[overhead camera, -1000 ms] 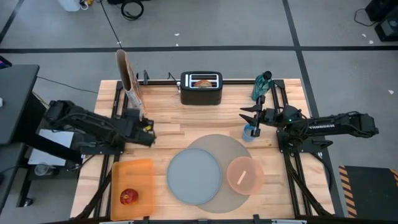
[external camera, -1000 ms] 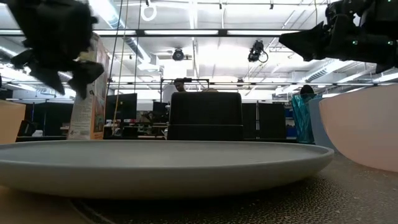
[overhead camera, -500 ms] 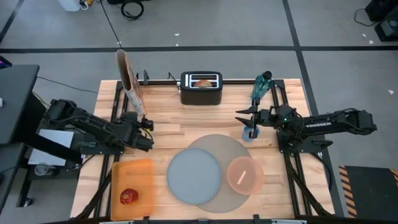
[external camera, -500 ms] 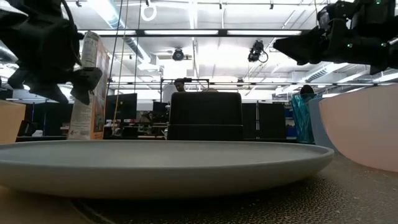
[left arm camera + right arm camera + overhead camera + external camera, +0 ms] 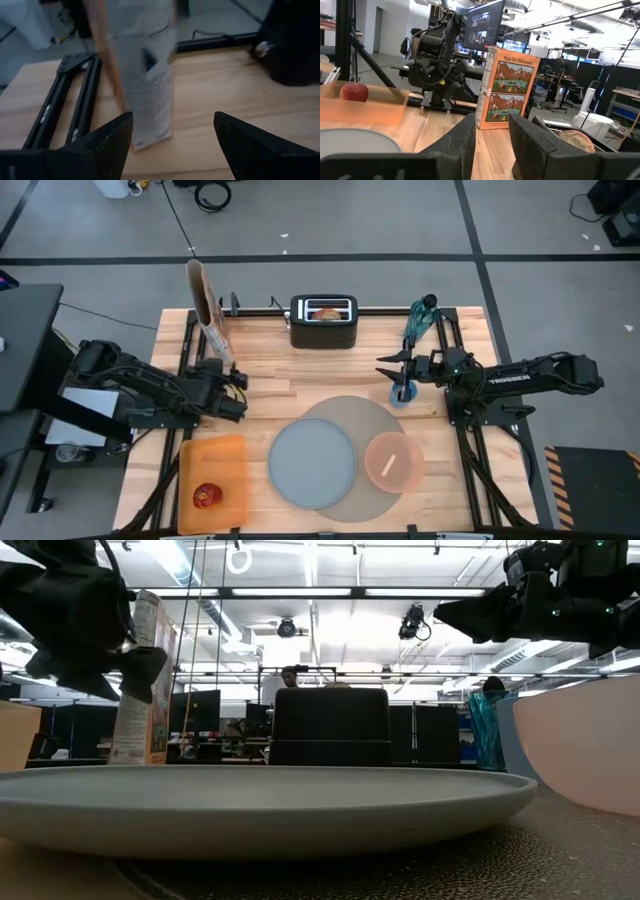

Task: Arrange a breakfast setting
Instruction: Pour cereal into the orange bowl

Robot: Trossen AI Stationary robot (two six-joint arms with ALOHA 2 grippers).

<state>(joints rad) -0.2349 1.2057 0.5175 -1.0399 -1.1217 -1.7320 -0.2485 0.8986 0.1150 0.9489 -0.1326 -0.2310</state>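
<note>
From overhead I look straight down on the whole bench [image 5: 300, 375]. My low camera sits at bench height just behind the plate [image 5: 260, 802], facing the toaster [image 5: 330, 727] at the far edge. The left wrist camera looks closely at the cereal box [image 5: 145, 75]; the right wrist camera sees that box [image 5: 506, 87] from across the bench.

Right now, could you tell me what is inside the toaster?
The black toaster holds a toasted bagel half in its slot; the browned top shows from above. The rest of the bagel is hidden inside the toaster.
</note>
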